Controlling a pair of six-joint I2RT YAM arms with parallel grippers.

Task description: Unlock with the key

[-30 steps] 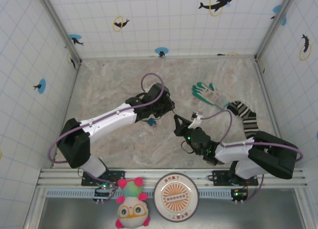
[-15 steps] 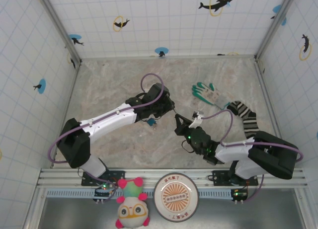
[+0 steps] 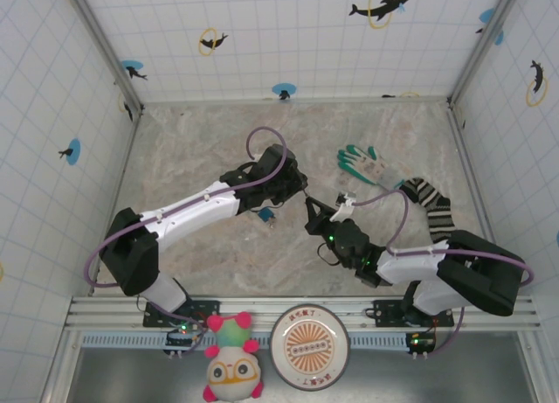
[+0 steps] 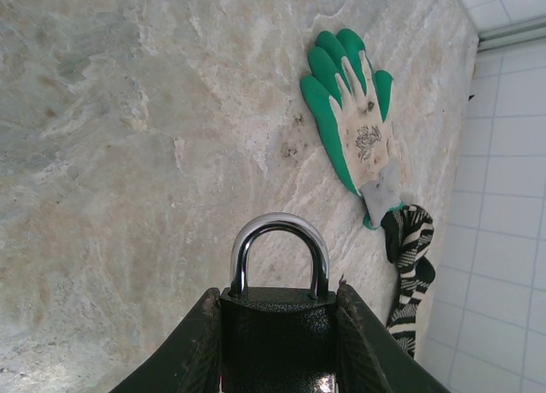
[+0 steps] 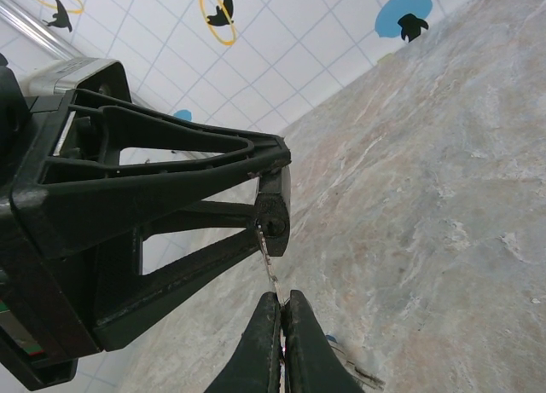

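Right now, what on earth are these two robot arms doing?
They are working on a small padlock. The left gripper holds it clamped by its body, with the shackle sticking out. The right gripper pinches a tiny key, whose thin blade reaches the keyhole at the lock's other end. The shackle looks closed, so it is not yet unlocked. A green glove and a striped sock lie off to the side.

A padlock (image 4: 277, 329), a key (image 5: 270, 269), a small blue item, one green glove (image 3: 367, 164) and one striped sock (image 3: 432, 206) on the bench (image 3: 192, 149); one plush toy (image 3: 232, 359) and one round plate (image 3: 309, 335) near.
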